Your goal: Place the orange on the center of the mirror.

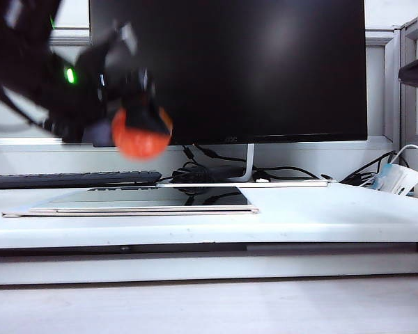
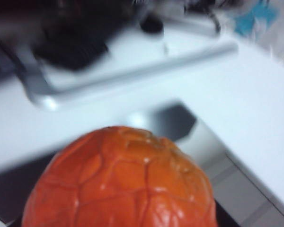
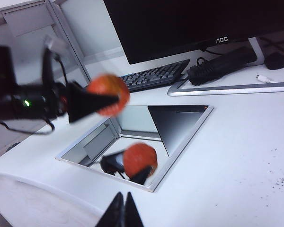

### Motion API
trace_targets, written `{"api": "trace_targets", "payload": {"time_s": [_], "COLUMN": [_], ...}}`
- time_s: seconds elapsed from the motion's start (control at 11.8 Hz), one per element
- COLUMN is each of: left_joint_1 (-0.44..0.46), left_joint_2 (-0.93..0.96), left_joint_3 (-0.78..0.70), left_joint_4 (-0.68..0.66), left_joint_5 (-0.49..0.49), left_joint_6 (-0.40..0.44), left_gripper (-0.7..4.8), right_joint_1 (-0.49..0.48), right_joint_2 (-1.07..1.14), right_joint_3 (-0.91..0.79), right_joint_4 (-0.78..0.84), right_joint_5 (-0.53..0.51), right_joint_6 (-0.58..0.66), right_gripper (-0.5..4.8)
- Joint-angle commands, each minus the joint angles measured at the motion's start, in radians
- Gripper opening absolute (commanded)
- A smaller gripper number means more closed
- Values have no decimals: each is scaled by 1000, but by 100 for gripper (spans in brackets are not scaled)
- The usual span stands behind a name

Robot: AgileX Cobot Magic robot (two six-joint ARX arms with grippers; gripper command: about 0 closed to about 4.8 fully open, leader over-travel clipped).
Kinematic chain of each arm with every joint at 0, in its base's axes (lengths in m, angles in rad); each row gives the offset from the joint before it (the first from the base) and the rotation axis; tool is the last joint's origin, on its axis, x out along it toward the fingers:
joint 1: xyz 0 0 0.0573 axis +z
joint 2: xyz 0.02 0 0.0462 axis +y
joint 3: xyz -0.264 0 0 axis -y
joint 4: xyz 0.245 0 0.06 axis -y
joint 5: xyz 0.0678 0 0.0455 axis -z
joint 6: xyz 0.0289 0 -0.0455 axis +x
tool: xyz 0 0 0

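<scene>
A: Left hand (image 1: pixel 141 129), exterior view: up in the air at the left, in front of the black monitor (image 1: pixel 265 62), badly blurred. Its dark fingers (image 3: pixel 87 105) are clamped around the orange (image 1: pixel 141 136).

B: Right wrist view agrees. Orange (image 3: pixel 109 94) held aloft between two dark tapered fingers, above the near-left part of the mirror (image 3: pixel 180 127). The glass shows a reflection of the fruit and the fingers near the mirror's front edge.

A: Mirror (image 1: pixel 139 202) lies flat on the white surface (image 1: pixel 320 216), pale rim, well below the orange. No contact between the two.

B: Left wrist view: orange (image 2: pixel 120 182) fills the lower frame, reddish, bumpy faceted skin, slight gloss. Fingers themselves not visible there. Behind it, a blurred white surface and a dark reflective patch that I take for the mirror (image 2: pixel 173 120), though blur leaves that uncertain.

A: Right hand (image 3: pixel 122 213)?

B: Only its fingertips show in its own wrist view, two dark points pressed together, nothing between them. It is held well above the surface (image 3: pixel 236 156), apart from the mirror. I cannot find it in the exterior view.

A: Background: black keyboard (image 3: pixel 156 75) behind the mirror, a tangle of cables (image 1: pixel 209 170) by the monitor stand.
</scene>
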Motion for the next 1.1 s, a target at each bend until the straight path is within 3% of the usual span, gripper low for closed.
{"api": "trace_targets", "payload": {"time_s": [0.08,0.42,0.51,0.84,1.1], "left_joint_1": [-5,-5,-6,-12,-12], "left_joint_2": [58,111,111,111,111], "left_joint_3": [3,3,3,3,3], "left_joint_4": [18,11,10,-38,-39], "left_joint_5": [7,35,105,20,33], "left_joint_6": [-12,-13,-13,-17,-17], "left_gripper": [348,348,349,340,354], "right_joint_1": [0,0,0,0,0], "right_joint_2": [0,0,0,0,0], "right_joint_3": [-7,-7,-7,-7,-7], "right_joint_4": [21,17,17,17,17], "right_joint_5": [-1,3,3,2,-1], "right_joint_6": [-3,-3,-3,-3,-3], "right_gripper": [-1,-1,-1,-1,-1]}}
